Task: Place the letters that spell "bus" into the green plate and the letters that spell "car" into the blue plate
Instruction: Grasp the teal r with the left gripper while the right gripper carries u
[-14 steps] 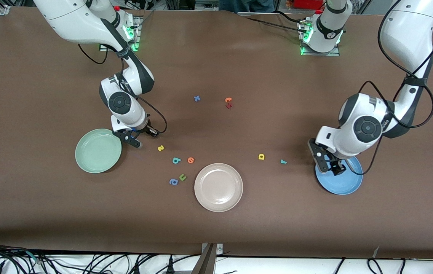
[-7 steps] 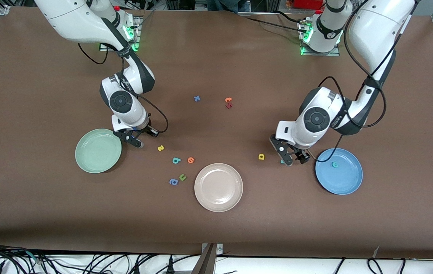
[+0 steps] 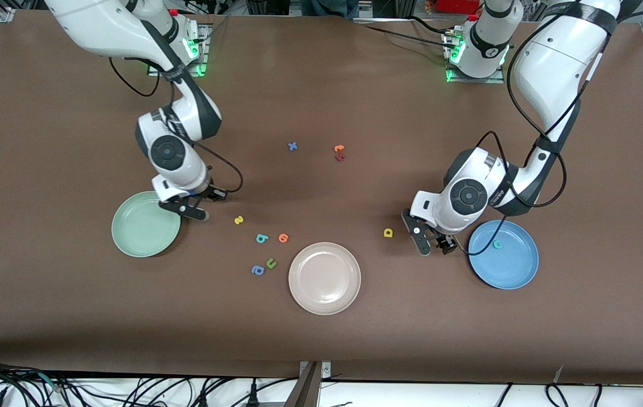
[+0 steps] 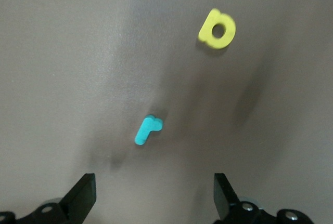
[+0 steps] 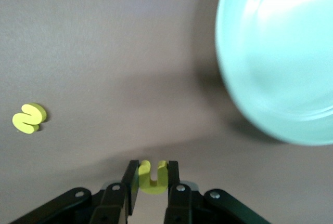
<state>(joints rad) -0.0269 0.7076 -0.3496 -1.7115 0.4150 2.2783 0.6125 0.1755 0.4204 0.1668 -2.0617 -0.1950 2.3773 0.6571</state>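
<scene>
Overall brown table [image 3: 321, 339]; right hand [image 5: 151, 182] pinching yellow "u" [image 5: 151, 174]; left hand [image 4: 153, 200] wide.

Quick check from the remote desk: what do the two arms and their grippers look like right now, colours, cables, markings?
Both arms are glossy white with dark grey joints and round black caps. Loose black cables loop along each forearm. Green lights glow at both bases. The left gripper and right gripper have black two-finger jaws on white hands.

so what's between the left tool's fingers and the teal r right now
Nothing: in the left wrist view only bare brown table separates the open left tool from the teal r. The yellow a lies past the r.
</scene>
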